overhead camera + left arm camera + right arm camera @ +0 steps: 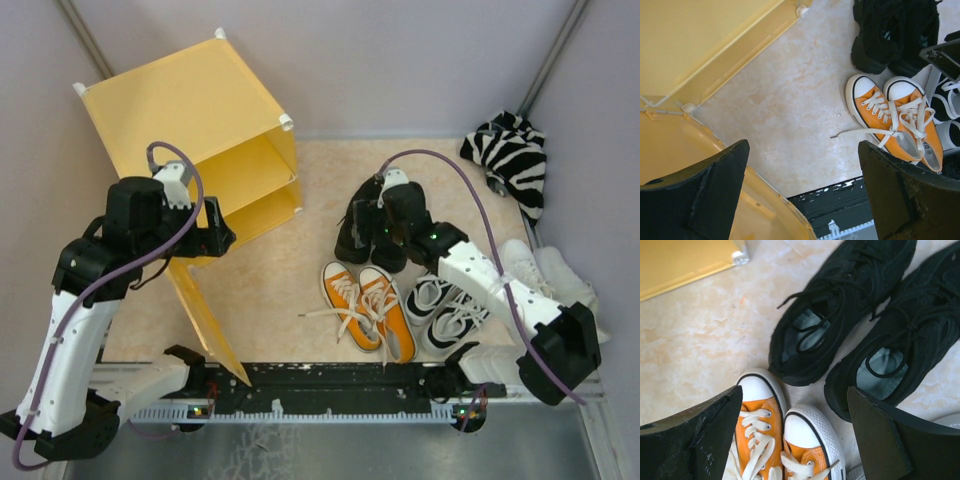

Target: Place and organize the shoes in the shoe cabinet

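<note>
Nothing was stowed yet: all four pairs sat out on the table (270, 270), and the job was barely begun.

The right gripper (795, 410) hung jaws wide apart, clamped on nothing, touching nothing! Right below it lay the black pair (840, 300), side by side, mouths up, with the white toe caps of the orange pair (760, 440) just beside them. I judged the black pair the likely first pick, since the open jaws hung almost over it.

Over to the left gripper (802, 165): spread wide too, and empty. One finger (705, 195) hung over the yellow door (205, 315), which stood swung open toward the arms. Whether that finger touched the panel, I could not tell.

Further out, the black-and-white pair (445, 305) lay just right of the orange pair, and the white pair (545, 265) sat at the right edge, partly under the right arm. A zebra cloth (515, 155) was bundled in the far right corner, no part of this job.

The cabinet (190, 105) stood at far left, turned at an angle. Its shelf (255, 185) showed, and what could be seen of both compartments held no shoe.

Done: the door open. Left: every pair to lift, carry across, and line up inside.
</note>
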